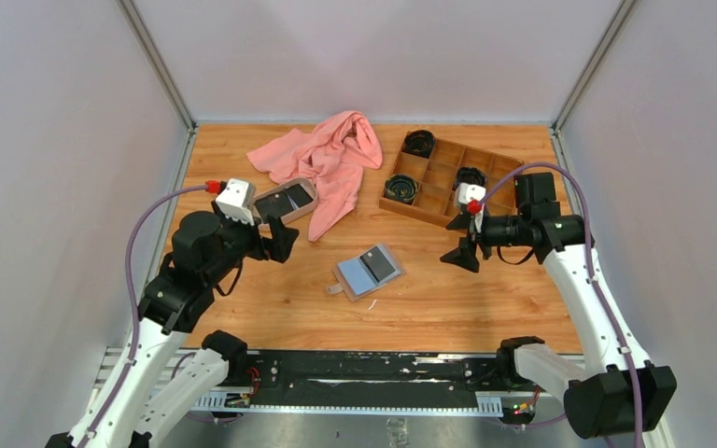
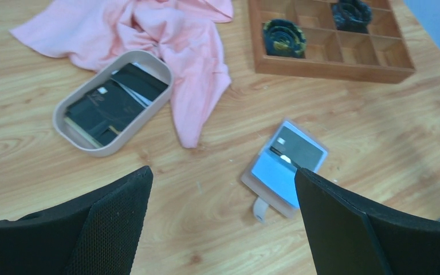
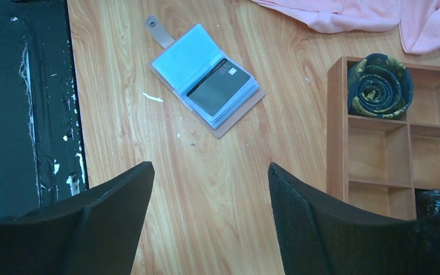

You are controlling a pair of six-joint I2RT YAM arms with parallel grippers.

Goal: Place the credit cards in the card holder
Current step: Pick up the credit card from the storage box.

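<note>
Next up: lifting a card out of the tray

Nearest the bases, both arms hang above the wood with nothing in them. The left gripper (image 1: 282, 239) has its jaws wide apart, and so does the right gripper (image 1: 459, 254).

Between the two, mid-table, the card holder (image 3: 206, 77) lies opened flat with its snap tab pointing to the left. One dark card (image 3: 219, 87) already sits on its right-hand leaf; whether it is fully tucked into a pocket I cannot tell.

Further out on the left, just beyond the left gripper, the oval tray (image 2: 110, 150) holds the other credit cards (image 2: 106, 106), dark ones overlapping, with a tan edge showing at one side.

By my reading, the step in hand is a pick from that tray by the left arm. The cards lie flat and stacked, so a fingertip should come down at a free card edge near the tray wall and tip the card up before closing, taking one card and not two.

Beyond the tray, a pink cloth (image 2: 166, 34) drapes against its far rim. Keep the fingers clear of it. At the far right stands a wooden compartment box (image 2: 332, 69) holding dark rolled items (image 2: 285, 37).
</note>
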